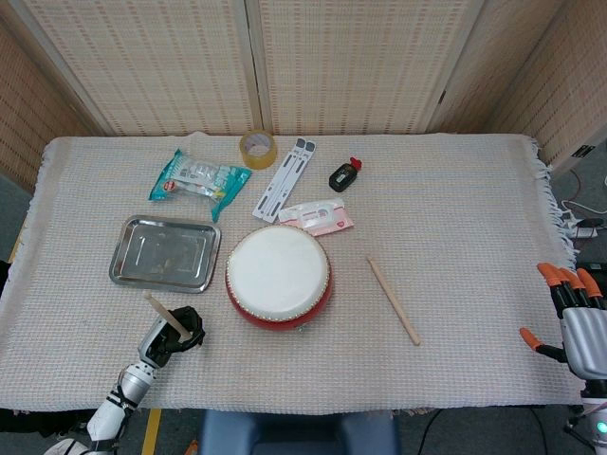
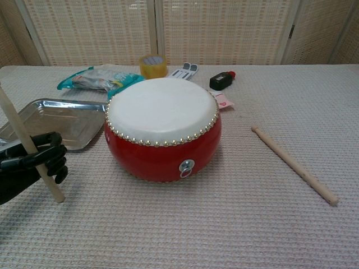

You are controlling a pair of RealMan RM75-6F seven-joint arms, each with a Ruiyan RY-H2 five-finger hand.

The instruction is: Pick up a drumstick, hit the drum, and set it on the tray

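**Drumstick in the left hand, drum not yet struck**

Head view. Left hand (image 1: pixel 174 324) sits at the near-left of the counter (image 1: pixel 455 218), just in front of the tray (image 1: pixel 163 253) and left of the drum (image 1: pixel 279 276). Its dark fingers are wrapped round a drumstick (image 1: pixel 164 314), which slants up and away to the left. A second drumstick (image 1: pixel 393 299) lies flat on the cloth to the right of the drum, apart from it. Right hand (image 1: pixel 572 320) is at the far right edge, off the cloth, orange-tipped fingers spread, holding nothing. Behind the drum: tape roll (image 1: pixel 257 147), a snack packet (image 1: pixel 198 178), a small black bottle (image 1: pixel 342 174).

Chest view. Left hand (image 2: pixel 31 165) grips the held drumstick (image 2: pixel 22 138) low on the shaft; a short length pokes out below the fingers, its lower end at or close to the cloth, and the long part rises past the tray corner (image 2: pixel 78 120). Right hand is out of this view.

Handling, as a judgement. The stick looks like plain light wood, stiff, round and smooth, so it may twist or slip in the grip on impact. A hold near one end, as now, leaves a long free length to swing. The drum skin (image 2: pixel 161 110) looks taut; a modest tap should do. The tray is thin metal, so lay the stick down rather than drop it.
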